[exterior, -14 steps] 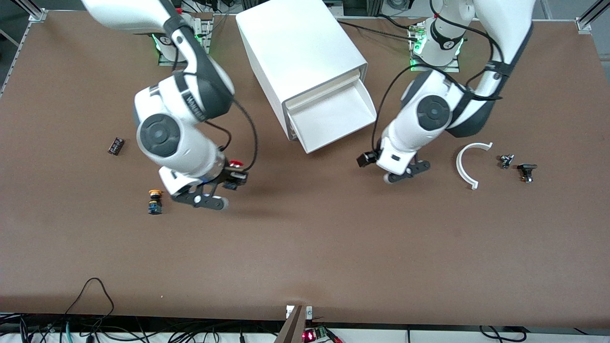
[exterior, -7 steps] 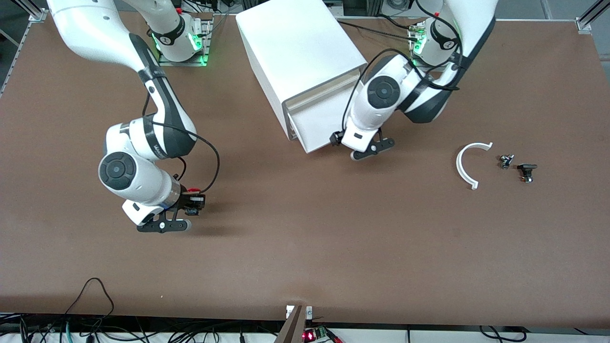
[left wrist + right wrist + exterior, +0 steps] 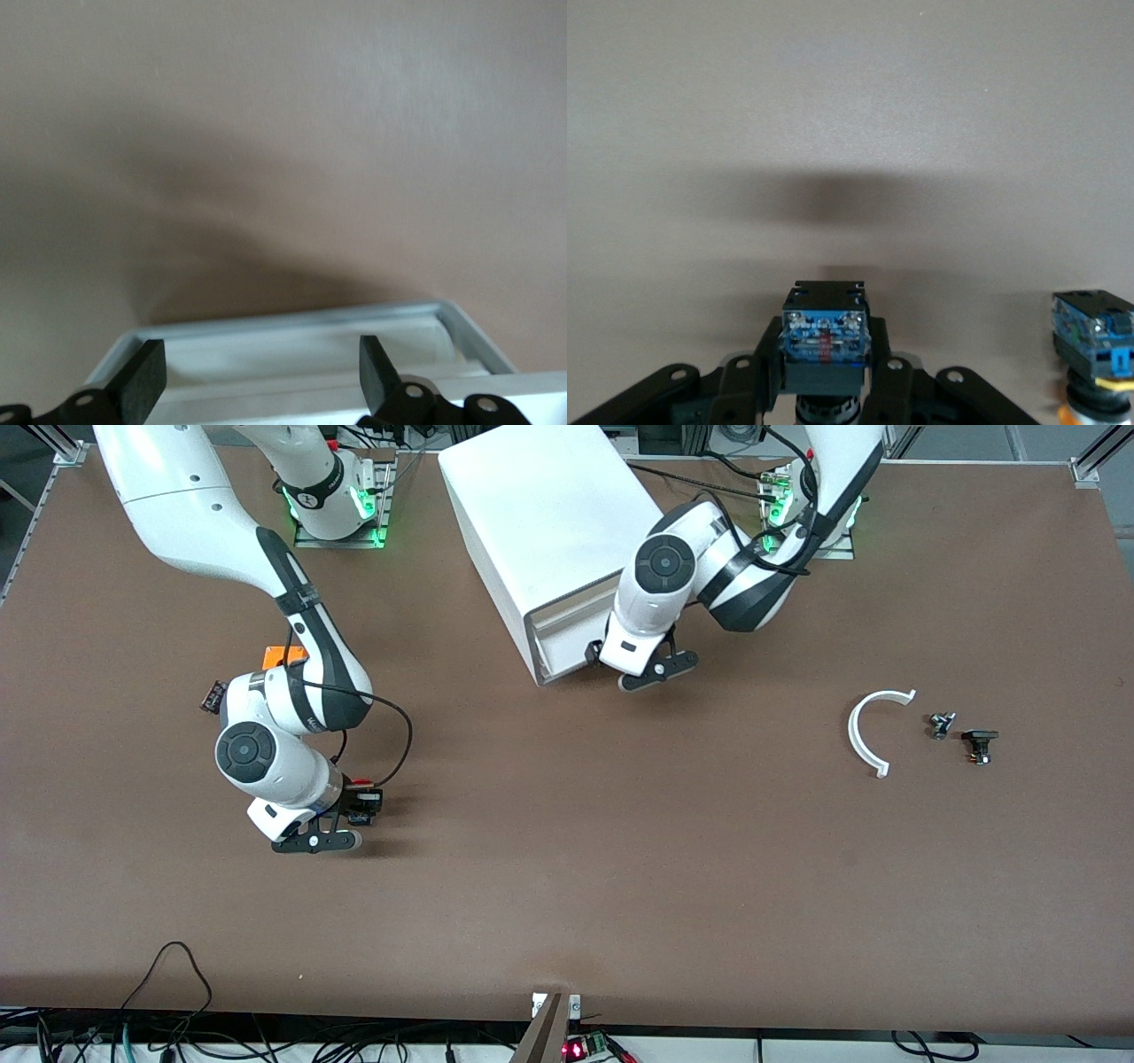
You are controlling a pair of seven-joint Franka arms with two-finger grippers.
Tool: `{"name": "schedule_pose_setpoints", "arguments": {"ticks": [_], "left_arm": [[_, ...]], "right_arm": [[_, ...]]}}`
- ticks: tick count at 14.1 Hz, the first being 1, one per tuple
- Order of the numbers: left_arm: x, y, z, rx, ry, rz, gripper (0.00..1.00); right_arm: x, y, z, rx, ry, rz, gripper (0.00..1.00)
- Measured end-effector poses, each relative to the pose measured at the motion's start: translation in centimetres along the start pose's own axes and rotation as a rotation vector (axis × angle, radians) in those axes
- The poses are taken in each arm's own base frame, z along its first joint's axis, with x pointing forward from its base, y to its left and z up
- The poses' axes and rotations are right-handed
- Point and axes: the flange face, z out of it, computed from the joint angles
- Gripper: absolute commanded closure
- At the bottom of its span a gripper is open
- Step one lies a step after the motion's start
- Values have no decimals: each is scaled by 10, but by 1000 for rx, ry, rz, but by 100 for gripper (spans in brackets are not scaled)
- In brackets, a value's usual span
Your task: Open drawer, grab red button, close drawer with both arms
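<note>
Red-capped button (image 3: 826, 341) with black-and-blue body pinched tight in right gripper (image 3: 341, 825) jaws over bare worktop (image 3: 620, 868), left gripper (image 3: 257, 381) jaws wide apart, holding nothing, at drawer (image 3: 301, 341) front edge

Matt brown table (image 3: 620, 886), glossy white plastic cabinet (image 3: 549, 514)

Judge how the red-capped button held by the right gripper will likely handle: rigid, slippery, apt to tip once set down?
The button looks like hard moulded plastic, so probably rigid. The right gripper clamps its flat-sided body squarely, which suggests a fairly secure hold. Its round cap makes it likely to tip or roll if set down off its flat end.
</note>
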Motion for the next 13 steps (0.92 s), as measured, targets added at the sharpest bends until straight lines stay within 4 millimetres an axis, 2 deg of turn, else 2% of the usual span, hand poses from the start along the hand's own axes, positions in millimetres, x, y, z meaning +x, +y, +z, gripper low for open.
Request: {"name": "schedule_pose_setpoints", "arguments": {"ticks": [3,4,5,6,7,10,11,13], "left_arm": [[-30,5,8,15,-16,21,2],[-34,5,9,19,-18,24,2],[-36,5,10,22,-19,27,2],[-37,5,11,27,-20,28,2],[-38,4,11,30,-20,29,1],[-34,1,3,58,-24,22,1],[-26,2,-10,64,-22,17,1],[5,-1,-55,72,-23,40,1]], "right_arm": [[-6,8,22,5,17,-3,79],[-6,11,26,5,20,-2,69],[-6,15,29,5,21,0,48],[-5,20,30,6,24,4,4],[-4,22,29,6,29,7,0],[0,23,21,9,49,8,0],[3,22,14,11,62,6,0],[10,22,-10,14,105,-17,0]]}}
